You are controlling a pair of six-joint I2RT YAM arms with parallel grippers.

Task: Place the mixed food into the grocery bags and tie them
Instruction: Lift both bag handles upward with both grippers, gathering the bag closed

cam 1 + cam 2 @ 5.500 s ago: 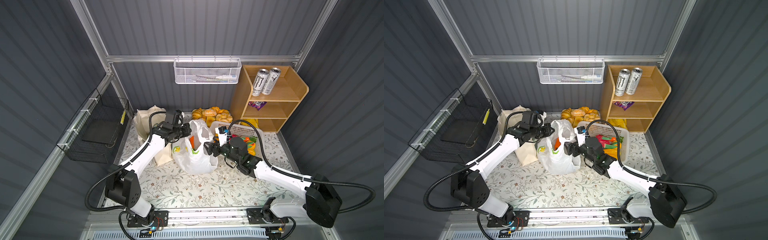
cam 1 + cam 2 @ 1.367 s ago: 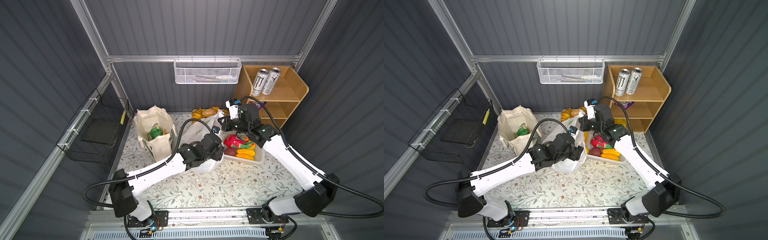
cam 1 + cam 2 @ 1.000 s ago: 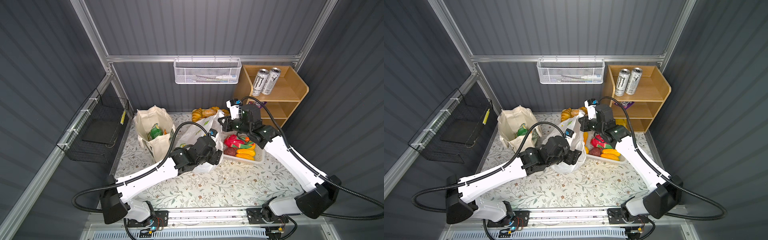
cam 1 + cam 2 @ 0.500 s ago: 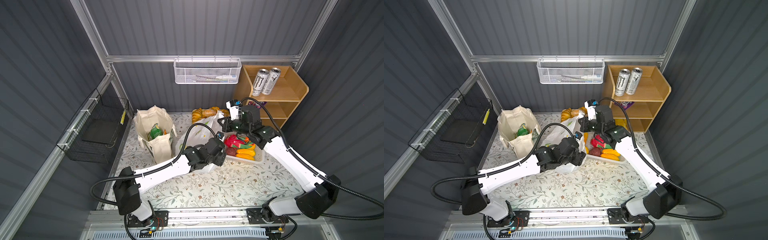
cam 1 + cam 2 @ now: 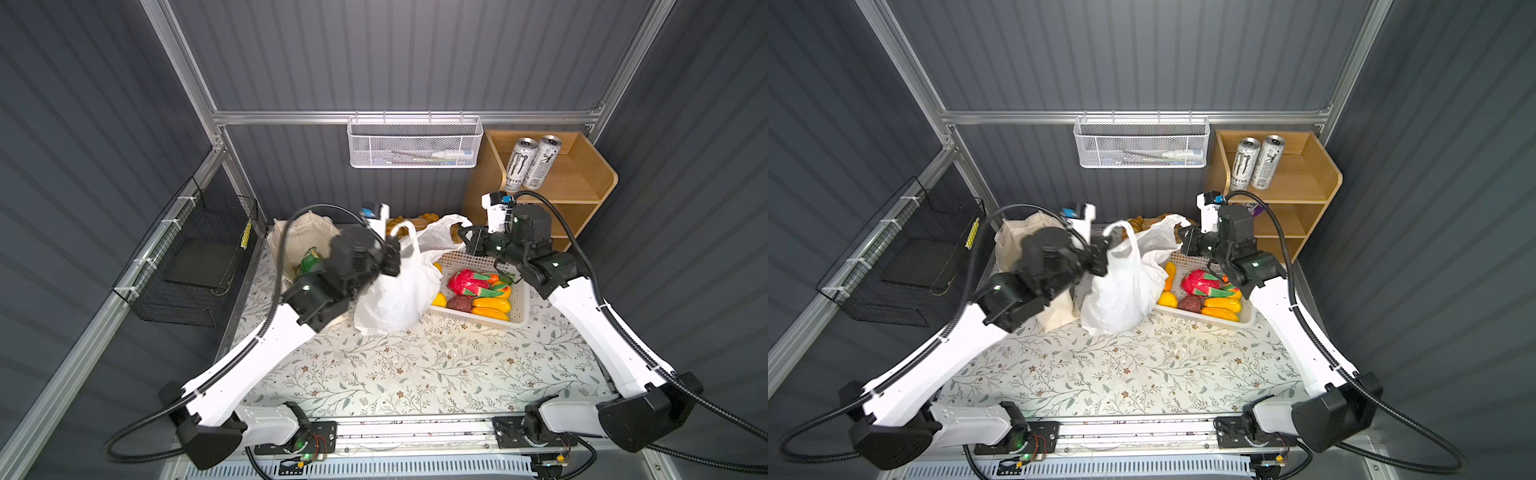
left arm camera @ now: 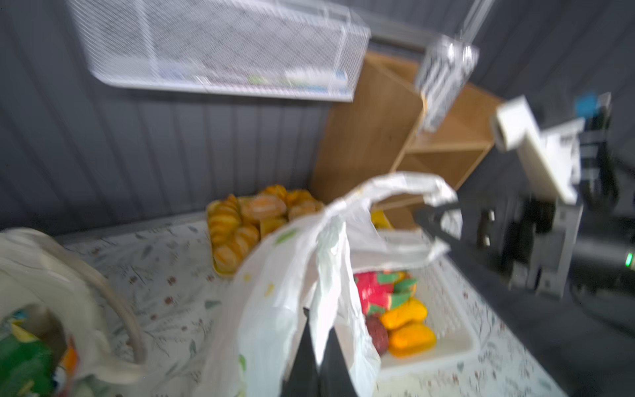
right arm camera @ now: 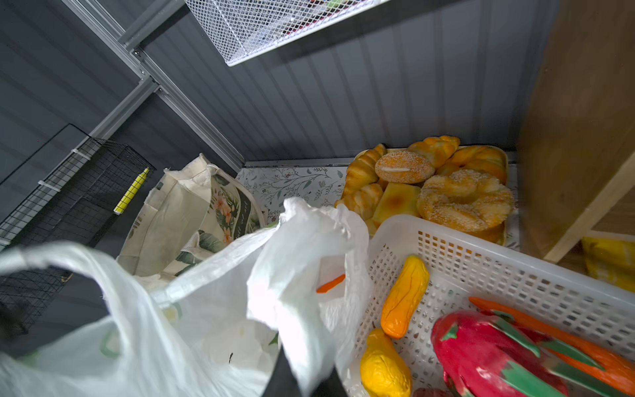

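Left jaws pinch one white bag [image 5: 395, 291] handle; right jaws pinch the other.

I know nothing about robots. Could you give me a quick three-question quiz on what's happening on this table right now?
1. Multiple choice: the left claw and right claw are each shut on a handle of what? A) canvas tote B) white plastic bag C) bread rolls
2. True or false: two drink cans stand on the top level of the wooden shelf unit.
3. Fill in: the red toy fruit lies in the ____.
Key: 1 B; 2 true; 3 white basket.
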